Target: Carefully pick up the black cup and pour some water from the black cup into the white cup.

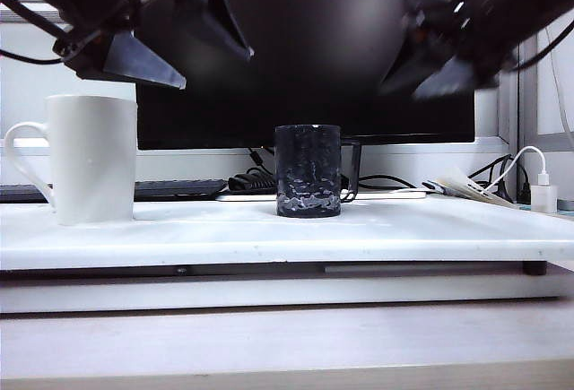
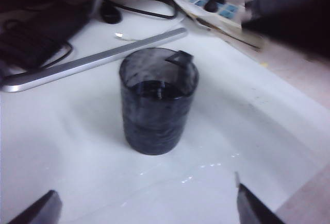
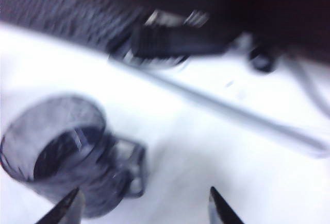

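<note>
While both grippers are hovering apart:
Left gripper [image 2: 144, 203]: spread wide, grasping nothing, black cup [image 2: 158, 100] just ahead.
Right gripper [image 3: 142, 206]: parted, empty.
Handling: stiff, water-laden, likely slippery; clasp mid-wall.

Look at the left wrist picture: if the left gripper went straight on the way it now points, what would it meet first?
Most likely the black cup. It stands on the white table straight ahead of the left gripper, centred between its open jaws, nothing between. Depth is unclear, so a steep approach might reach the table first.
</note>
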